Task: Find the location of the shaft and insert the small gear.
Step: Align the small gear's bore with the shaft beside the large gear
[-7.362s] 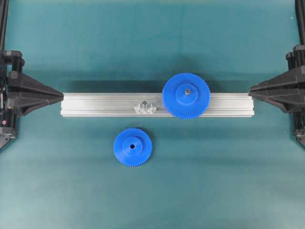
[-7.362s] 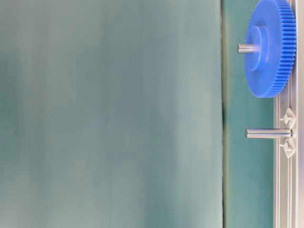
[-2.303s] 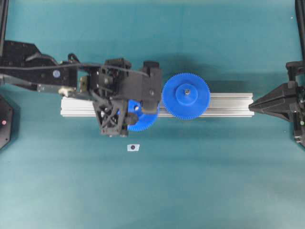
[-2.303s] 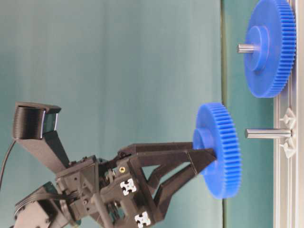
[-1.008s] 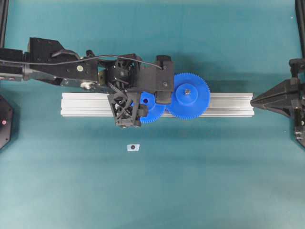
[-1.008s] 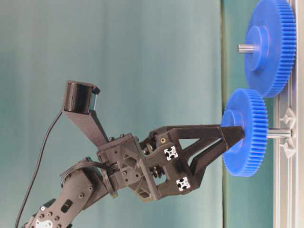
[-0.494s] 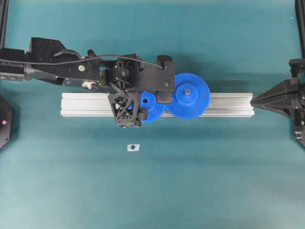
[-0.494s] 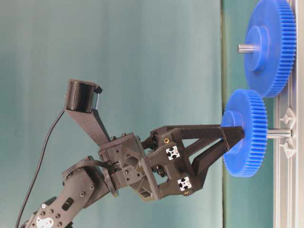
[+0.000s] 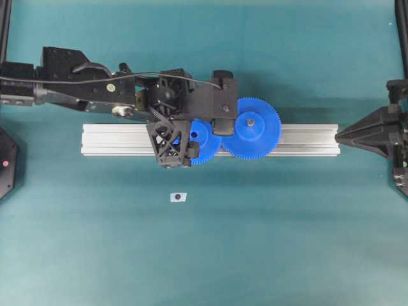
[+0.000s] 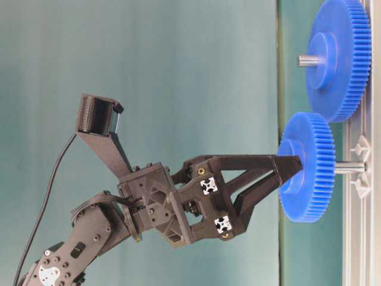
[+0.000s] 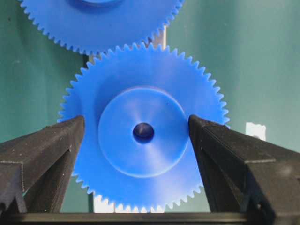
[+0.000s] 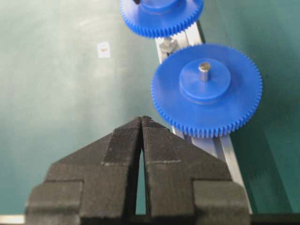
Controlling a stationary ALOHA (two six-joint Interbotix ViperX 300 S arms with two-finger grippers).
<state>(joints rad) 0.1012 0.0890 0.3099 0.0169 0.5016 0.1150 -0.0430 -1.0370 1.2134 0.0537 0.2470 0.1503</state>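
Teal matting (image 9: 268, 242) carries the aluminium rail (image 9: 306, 141); left end effector (image 11: 136, 136) gapes wide around the small gear (image 11: 140, 126).

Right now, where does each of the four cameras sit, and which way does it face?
Overhead: looks straight down on the silver aluminium rail; both arms show.
Table-level: side-on, rotated; the left hand at the small blue toothed plastic gear.
Left wrist: between open fingers, faces that gear's hub.
Right wrist: over shut right hand, toward the large blue gear.
All four share the small gear.
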